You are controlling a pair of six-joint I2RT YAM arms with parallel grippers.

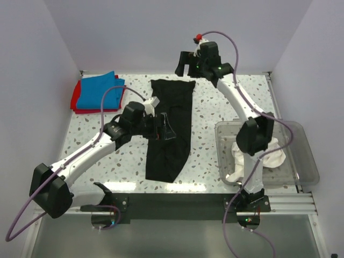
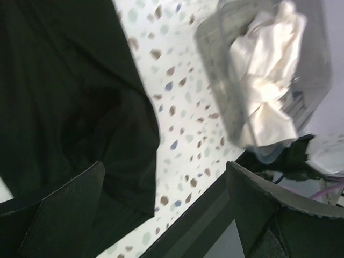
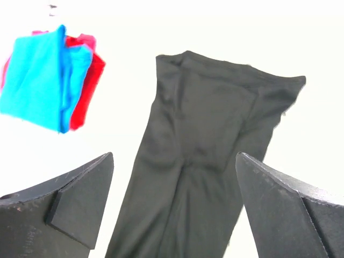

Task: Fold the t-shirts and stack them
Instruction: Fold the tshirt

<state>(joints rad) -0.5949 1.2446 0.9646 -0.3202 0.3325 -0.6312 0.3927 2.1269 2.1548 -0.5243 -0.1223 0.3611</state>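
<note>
The black t-shirt (image 1: 167,158) lies in the middle of the table (image 1: 97,140), folded lengthwise into a long narrow strip. Its near end comes close to the front edge, and from there it runs toward the back wall. To the right of this near end stands a clear bin (image 1: 307,161), and in it the white t-shirts (image 1: 269,153) lie crumpled, not folded. A little farther, the left gripper (image 1: 167,129) is over the middle part of the black strip, its fingers spread wide with nothing between them. In the wrist view it hovers well above the cloth, and no finger touches it. At its far end the strip becomes wider. In the far left corner the blue t-shirt (image 1: 99,91) sits folded on top of the red t-shirt (image 1: 75,102). Farthest, the right gripper (image 1: 186,64) hangs raised above the far end of the black t-shirt, its fingers also wide apart and holding nothing.
</note>
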